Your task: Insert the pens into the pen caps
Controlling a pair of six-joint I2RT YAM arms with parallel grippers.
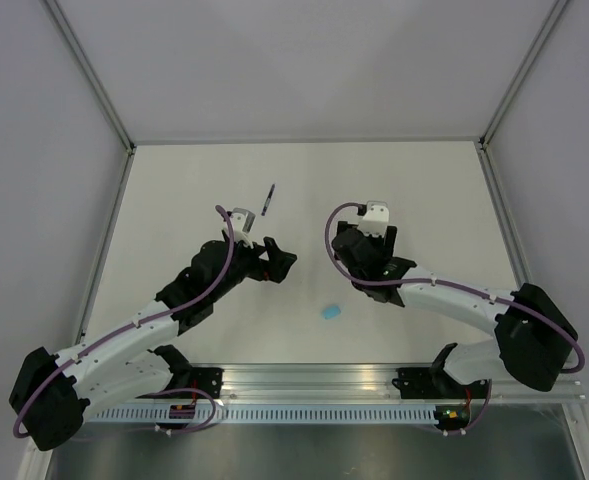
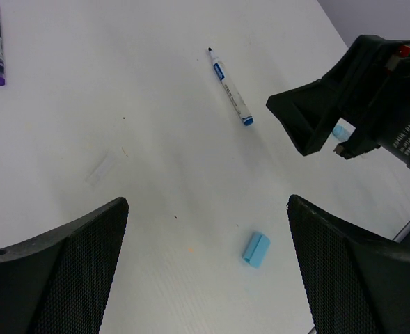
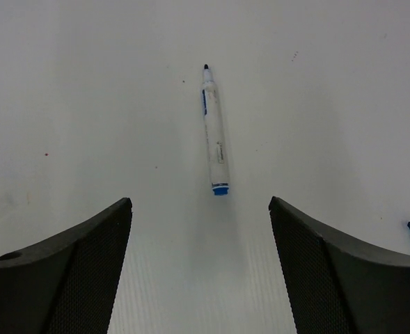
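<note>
Left claw (image 2: 206, 209) and right claw (image 3: 200, 205) hang wide open and empty, the right over the blue-white pen (image 3: 214, 132), the dark pen (image 1: 268, 200) farther left, near cap (image 2: 256, 249) and second cap (image 2: 341, 131) loose: nothing capped yet.

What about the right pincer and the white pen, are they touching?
Apart. Right wrist view shows table between the pen and the open pincer.
</note>
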